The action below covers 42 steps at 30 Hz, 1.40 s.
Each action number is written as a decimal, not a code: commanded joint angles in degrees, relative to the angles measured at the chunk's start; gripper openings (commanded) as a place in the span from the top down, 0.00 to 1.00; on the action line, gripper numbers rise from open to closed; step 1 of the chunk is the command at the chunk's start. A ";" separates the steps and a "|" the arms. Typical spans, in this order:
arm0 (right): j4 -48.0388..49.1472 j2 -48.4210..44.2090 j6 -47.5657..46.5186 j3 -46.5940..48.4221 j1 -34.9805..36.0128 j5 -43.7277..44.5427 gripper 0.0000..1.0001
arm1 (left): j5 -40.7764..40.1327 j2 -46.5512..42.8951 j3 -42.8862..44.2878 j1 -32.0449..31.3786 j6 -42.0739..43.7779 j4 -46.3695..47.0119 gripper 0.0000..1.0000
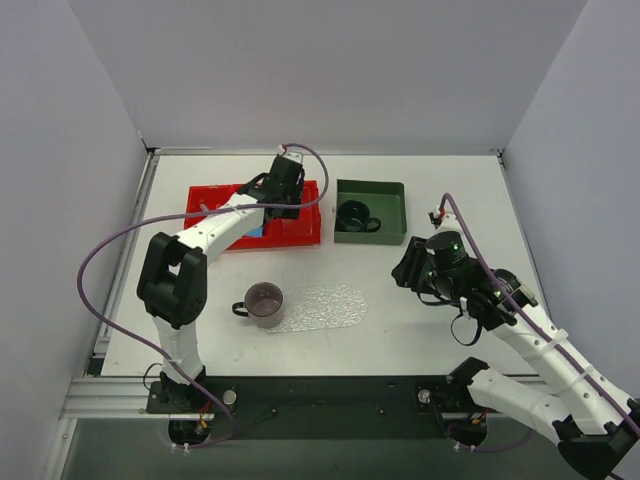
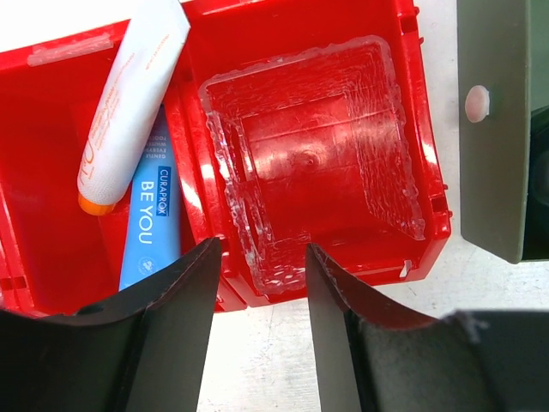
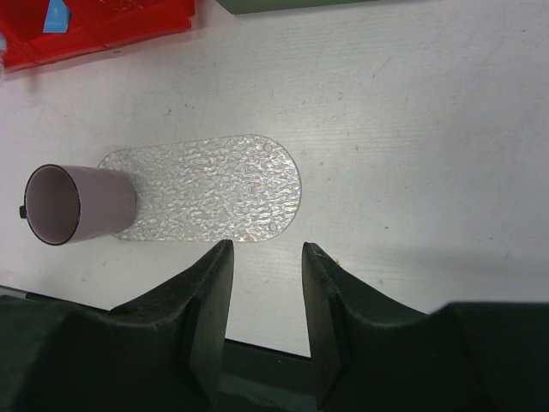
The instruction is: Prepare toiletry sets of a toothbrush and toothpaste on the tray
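The toothpaste (image 2: 129, 103), a white tube with an orange cap, lies in the left compartment of the red bin (image 2: 412, 112). It lies partly over the light-blue toothpaste tube (image 2: 153, 225), which is printed "BE YOU". My left gripper (image 2: 262, 257) is open and empty. It hangs above the bin's edge, beside the right compartment, and shows in the top view (image 1: 283, 205). The clear bumpy tray (image 1: 325, 307) lies mid-table and shows in the right wrist view (image 3: 214, 184). My right gripper (image 3: 266, 253) is open and empty. It is near the tray's right end and shows in the top view (image 1: 408, 268).
A mauve cup (image 1: 264, 302) stands upright on the tray's left end and shows in the right wrist view (image 3: 73, 206). A dark green bin (image 1: 370, 212) holding a dark cup (image 1: 352, 215) stands right of the red bin (image 1: 300, 232). A clear plastic insert (image 2: 317, 163) fills the bin's right compartment.
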 commanded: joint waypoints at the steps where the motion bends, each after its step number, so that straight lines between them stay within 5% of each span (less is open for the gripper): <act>1: -0.34 1.66 -0.14 0.25 -0.35 -0.84 0.67 | 1.32 1.59 3.09 0.53 -0.26 -0.06 0.47; 22: 1.07 4.91 0.04 0.25 -0.26 -3.30 0.67 | 2.55 4.32 4.32 1.94 -0.35 -0.42 0.62; 37: 1.07 5.35 0.30 0.25 -0.35 -3.74 0.67 | 3.16 3.44 4.50 1.94 -0.18 -0.50 0.98; 42: 1.07 5.35 0.30 0.25 -0.26 -3.74 0.67 | 3.34 2.39 4.15 1.94 -0.26 -0.16 1.00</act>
